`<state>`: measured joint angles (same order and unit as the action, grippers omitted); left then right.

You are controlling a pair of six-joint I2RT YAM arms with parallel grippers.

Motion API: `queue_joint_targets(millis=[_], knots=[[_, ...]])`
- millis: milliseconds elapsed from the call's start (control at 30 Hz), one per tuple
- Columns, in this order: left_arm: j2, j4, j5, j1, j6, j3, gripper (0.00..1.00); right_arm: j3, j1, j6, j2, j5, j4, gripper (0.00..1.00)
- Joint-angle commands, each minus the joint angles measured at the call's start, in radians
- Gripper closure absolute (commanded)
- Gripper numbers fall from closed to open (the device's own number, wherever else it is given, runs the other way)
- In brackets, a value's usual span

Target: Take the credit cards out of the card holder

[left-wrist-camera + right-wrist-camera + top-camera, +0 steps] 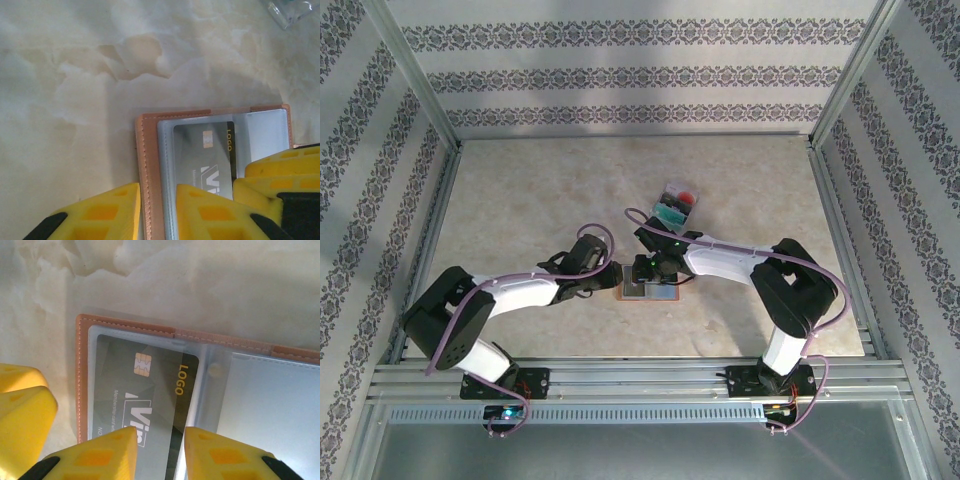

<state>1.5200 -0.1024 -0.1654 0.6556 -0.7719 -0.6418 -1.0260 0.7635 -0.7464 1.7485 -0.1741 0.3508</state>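
The card holder (pixel 270 405) lay open and flat on the marbled table (pixel 520 200), toward the front edge, right between the two arms. One grey card (pixel 145 395) was still tucked in a clear pocket beside the stitched brown border. It had a chip at one end, "LOGO" in yellow near it on a dark band, and big white letters beginning "Vi"; the small print was too fine to read. Farther up the table sat what looked like a clear plastic box of coloured things (pixel 677 203), teal and red showing.

The R gripper (pixel 161 440) stood over the card's end nearest the fold, jaws a slim gap apart, nothing pinched that I could see. The L gripper (pixel 157 200) straddled the holder's stitched border, one finger on the table side, one over the pocket. It too showed a slim gap and no visible hold.

So prob. mid-job, w/ this card being worked out. The next move, I reckoned, called for the L to pin the leather while the R got purchase on the card's end and slid it flat toward the pocket's mouth—pull too steeply and the whole holder would likely come along.
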Motion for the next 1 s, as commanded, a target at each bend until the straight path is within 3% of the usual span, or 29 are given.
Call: queue_joint_targets(millis=[0,633,967], knots=[[0.026,-0.055,-0.038,0.015,-0.007,-0.022,0.76,0.015,0.000,-0.020,0.021,-0.010,-0.017,0.68],[0.069,-0.063,-0.059,0.016,-0.015,-0.012,0.87,0.075,-0.015,-0.047,-0.010,-0.051,-0.123,0.69],[0.079,-0.047,-0.053,0.016,-0.013,-0.016,0.88,0.094,-0.025,-0.050,-0.061,-0.041,-0.134,0.69]])
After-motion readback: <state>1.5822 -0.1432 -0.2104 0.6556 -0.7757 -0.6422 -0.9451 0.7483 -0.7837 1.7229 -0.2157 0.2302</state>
